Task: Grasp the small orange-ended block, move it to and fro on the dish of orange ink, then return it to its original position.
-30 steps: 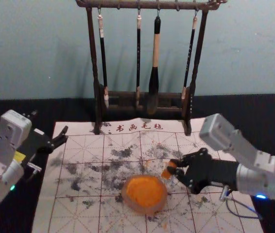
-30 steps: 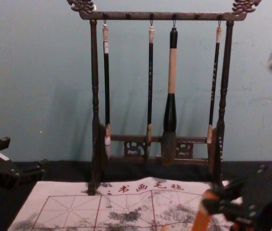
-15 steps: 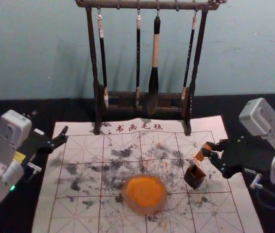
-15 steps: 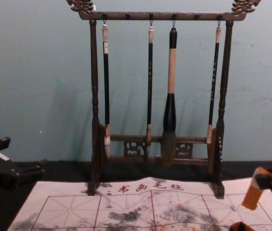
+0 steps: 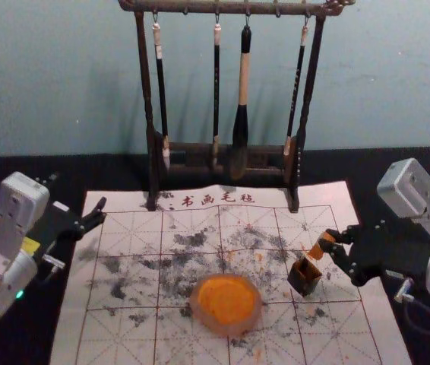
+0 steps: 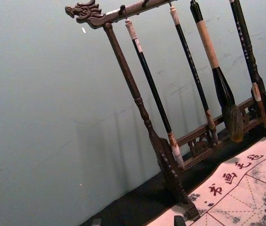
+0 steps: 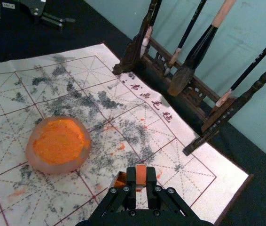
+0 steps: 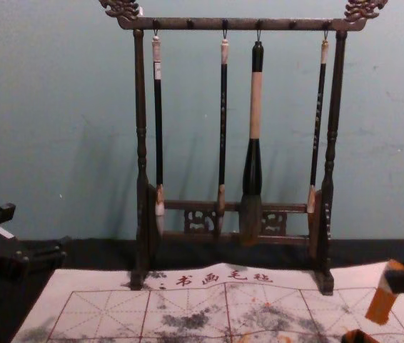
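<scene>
White and ink-smudged, a gridded mat (image 5: 139,293) spreads before a dark brush rack (image 5: 145,91) at 12 o'clock. The idle left gripper (image 5: 77,195) is at the mat's 10 o'clock, wide apart; the right gripper (image 5: 330,241) is at 2. The orange ink dish (image 5: 226,303) sits toward 6, an open box (image 5: 304,280) at 3. Clasped in the right gripper, the small block (image 5: 317,250) tilts at the box's 1 o'clock.

Four brushes (image 5: 243,84) hang from dark rack (image 5: 146,91); smudged, grid-lined mat (image 5: 124,334).
</scene>
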Tool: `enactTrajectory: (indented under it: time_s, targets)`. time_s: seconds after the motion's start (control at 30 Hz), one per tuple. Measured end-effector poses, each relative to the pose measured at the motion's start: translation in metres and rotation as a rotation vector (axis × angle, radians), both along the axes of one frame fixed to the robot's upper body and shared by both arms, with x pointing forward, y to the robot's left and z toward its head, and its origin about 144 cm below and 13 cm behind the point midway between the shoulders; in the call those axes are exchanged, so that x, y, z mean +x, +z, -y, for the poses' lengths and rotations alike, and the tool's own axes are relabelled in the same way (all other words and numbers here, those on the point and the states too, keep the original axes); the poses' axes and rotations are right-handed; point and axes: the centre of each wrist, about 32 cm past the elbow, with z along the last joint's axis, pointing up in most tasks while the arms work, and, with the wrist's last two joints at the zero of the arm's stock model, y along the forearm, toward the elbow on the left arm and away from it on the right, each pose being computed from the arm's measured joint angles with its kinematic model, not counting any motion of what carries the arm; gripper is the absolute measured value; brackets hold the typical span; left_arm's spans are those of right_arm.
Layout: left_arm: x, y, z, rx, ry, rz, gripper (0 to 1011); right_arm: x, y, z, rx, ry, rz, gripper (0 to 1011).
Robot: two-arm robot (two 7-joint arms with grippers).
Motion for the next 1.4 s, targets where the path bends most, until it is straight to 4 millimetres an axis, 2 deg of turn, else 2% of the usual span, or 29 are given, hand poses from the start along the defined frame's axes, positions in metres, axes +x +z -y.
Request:
enactTrajectory:
  time_s: [0.7,1.4]
  targets:
    - [0.0,0.0,0.0,0.0,0.0,0.0,1001,-0.004,-0.01,-0.001,0.006,0.022,-0.062,92]
    - [0.0,0.0,0.0,0.0,0.0,0.0,1001,0.014,-0.024,-0.005,0.011,0.017,-0.104,92]
